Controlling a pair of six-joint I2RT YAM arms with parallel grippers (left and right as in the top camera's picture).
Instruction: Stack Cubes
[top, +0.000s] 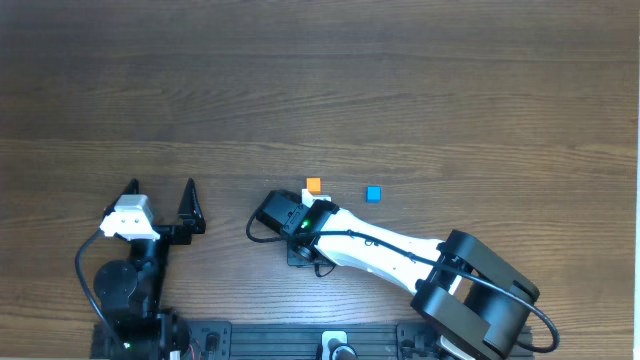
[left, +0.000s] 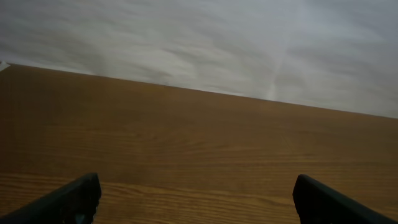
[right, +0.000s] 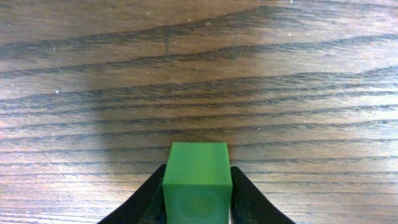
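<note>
A green cube is clamped between the two dark fingers of my right gripper, resting on the wooden table. In the top view the right gripper sits left of centre, pointing straight down, with its wrist covering the green cube. An orange cube lies on the table just behind that wrist. A blue cube rests a little further right. My left gripper stands open at the near left, far from the cubes, and its fingers hold nothing.
The wooden table stretches bare across its far half. The right arm's white link runs diagonally from the near right toward the centre. A pale wall rises beyond the table's edge in the left wrist view.
</note>
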